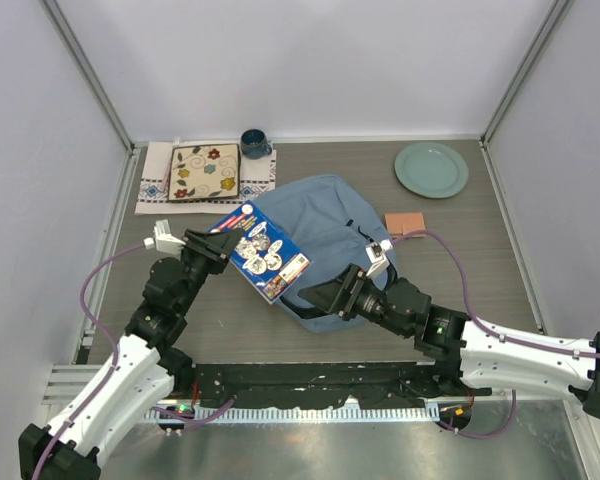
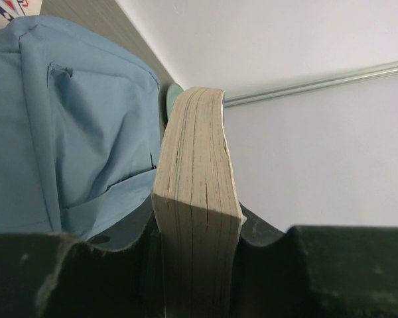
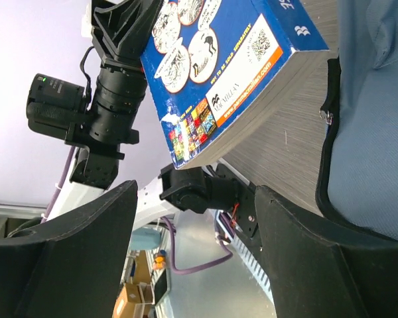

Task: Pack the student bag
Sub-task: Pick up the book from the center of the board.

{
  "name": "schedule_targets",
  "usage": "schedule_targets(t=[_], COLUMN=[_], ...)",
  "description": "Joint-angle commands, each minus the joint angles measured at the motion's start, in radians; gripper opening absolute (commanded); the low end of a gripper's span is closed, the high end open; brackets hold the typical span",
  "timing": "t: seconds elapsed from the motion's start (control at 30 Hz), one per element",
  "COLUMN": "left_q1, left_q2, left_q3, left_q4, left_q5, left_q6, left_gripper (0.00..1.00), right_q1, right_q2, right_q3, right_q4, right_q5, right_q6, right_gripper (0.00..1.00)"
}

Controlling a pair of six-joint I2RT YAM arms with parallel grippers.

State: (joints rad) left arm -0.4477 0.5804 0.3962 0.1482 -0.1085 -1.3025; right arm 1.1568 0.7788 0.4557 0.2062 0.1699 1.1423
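Note:
The student bag (image 1: 325, 225) lies flat mid-table, dusty blue and rounded, also seen in the left wrist view (image 2: 66, 126) and the right wrist view (image 3: 378, 119). My left gripper (image 1: 212, 249) is shut on a thick blue-covered book (image 1: 267, 252), holding it tilted above the bag's left edge. The book's yellowed page edges (image 2: 199, 192) stand upright between the jaws of the left gripper (image 2: 199, 248). My right gripper (image 1: 327, 297) is open at the bag's near edge with nothing between its fingers. From the right gripper (image 3: 196, 225), the book's cover (image 3: 219, 59) hangs just above, beside the bag's black zipper (image 3: 326, 132).
A floral-patterned square book (image 1: 204, 172) rests on a patterned cloth (image 1: 155, 185) at the back left, with a dark blue mug (image 1: 255, 143) beside it. A teal plate (image 1: 432, 168) sits at the back right. A small pink block (image 1: 404, 222) lies right of the bag.

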Motion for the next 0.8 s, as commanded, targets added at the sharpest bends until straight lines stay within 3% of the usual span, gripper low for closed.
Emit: schedule_targets(t=[0.0,0.47,0.77], left_q1=[0.001,-0.003,-0.02], left_q2=[-0.007,-0.008,0.007], left_q3=[0.053,-0.007,-0.008], left_q4=[0.154,0.27,0.303], left_q5=[0.004,0.056,0.067], left_q6=[-0.044,-0.142,-0.142], left_gripper=[0.0,0.0,0.0], right_q1=[0.015,0.014,0.004], right_q2=[0.031,0.158,0.332], right_q3=[-0.031,0.077,0.106], right_q4=[0.18,0.222,0.473], right_q5=[0.091,0.161,0.128], right_q6=[0.057,0.001,0.049], right_gripper=[0.77,0.81,0.8])
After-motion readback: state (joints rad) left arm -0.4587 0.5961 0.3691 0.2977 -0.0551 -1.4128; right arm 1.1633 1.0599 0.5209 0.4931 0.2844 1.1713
